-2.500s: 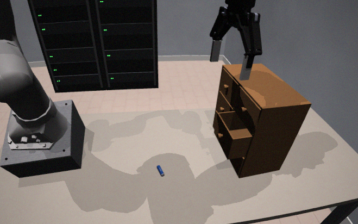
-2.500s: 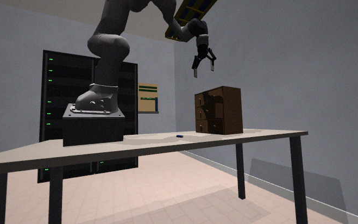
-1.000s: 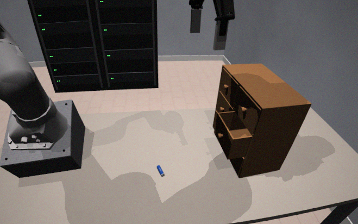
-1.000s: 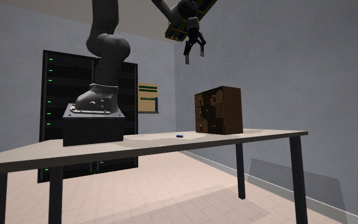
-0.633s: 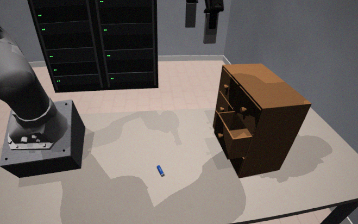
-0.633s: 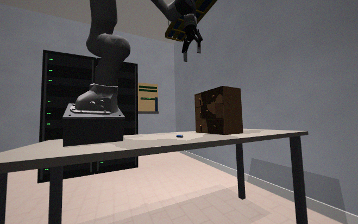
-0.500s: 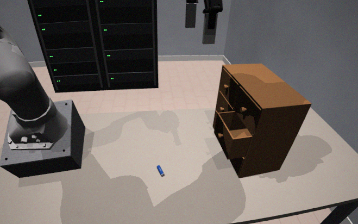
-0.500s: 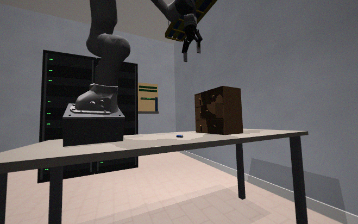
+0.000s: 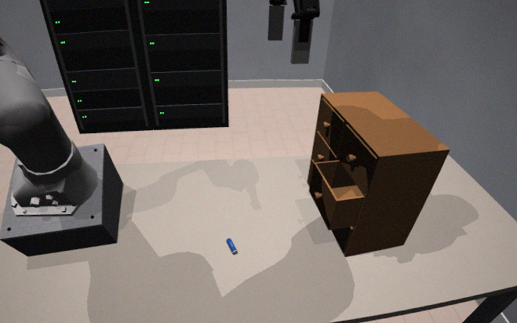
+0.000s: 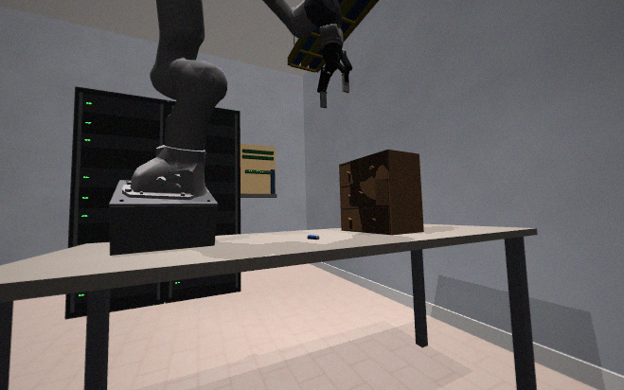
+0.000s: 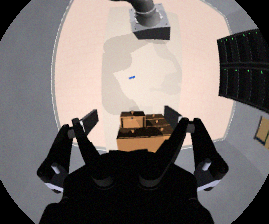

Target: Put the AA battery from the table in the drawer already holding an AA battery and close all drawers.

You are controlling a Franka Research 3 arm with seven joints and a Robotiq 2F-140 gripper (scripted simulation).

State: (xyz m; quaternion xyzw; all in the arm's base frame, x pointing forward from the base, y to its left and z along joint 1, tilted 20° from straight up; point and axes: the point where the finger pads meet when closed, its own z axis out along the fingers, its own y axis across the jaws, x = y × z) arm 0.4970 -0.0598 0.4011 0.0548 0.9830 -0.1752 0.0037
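On the near half of the table [image 9: 195, 224] [image 10: 275, 258] [image 11: 155, 75], between the arm's mounting block [image 9: 111, 200] [image 10: 161, 230] [image 11: 152, 34] at left and the chest [image 9: 396, 200] [image 10: 405, 193] [image 11: 142, 145] at right, lies the AA battery [image 9: 231, 246] [image 10: 312, 237] [image 11: 132, 77]. It rests on its side, well apart from both. Casing: a slim, bright blue cylinder, with small paler marking along the side, too small to read. One end shows a dark band and a silvery cap; in the top view that end points toward the near edge, slightly to the right. No damage can be made out at this size.

Chest: brown wood grain, upright, with small round knobs. The middle drawer of the near column [image 9: 344, 214] [image 10: 369, 196] [image 11: 133, 121] stands pulled out; the visible part of its inside shows bare wood, but its full floor cannot be seen.

Gripper [image 9: 288, 51] [image 10: 334, 98] [image 11: 130, 113]: open, fingers wide apart, holding nothing, raised well above the chest's height and touching neither chest nor battery.
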